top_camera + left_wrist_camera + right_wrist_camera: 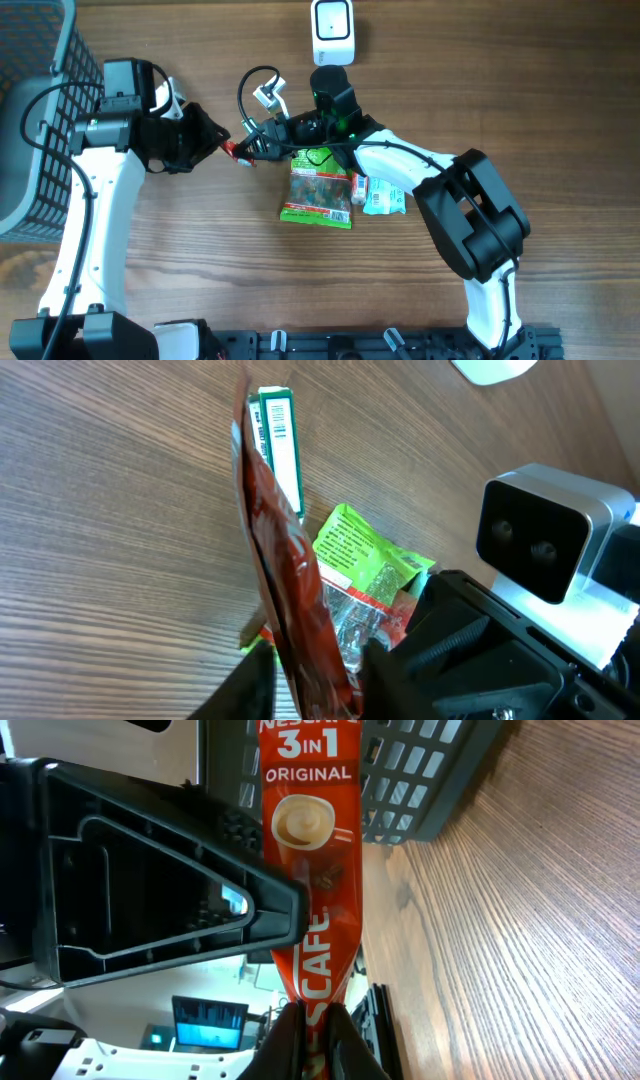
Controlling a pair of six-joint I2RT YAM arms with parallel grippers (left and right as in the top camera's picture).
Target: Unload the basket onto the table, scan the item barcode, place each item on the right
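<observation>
Arms (100, 200) converge, right pincer (310, 1025) pinching red sachet (310, 870), left pincer (312, 695) straddling it, grip unclear.

Red coffee sachet (312, 840); grn snack pkt (318, 195); woodgrain tbl (200, 285).

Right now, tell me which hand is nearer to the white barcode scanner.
Right. The right hand sits below and left of the barcode scanner, gripping the Nescafe sachet; the left hand grips the same sachet from farther left.
</observation>
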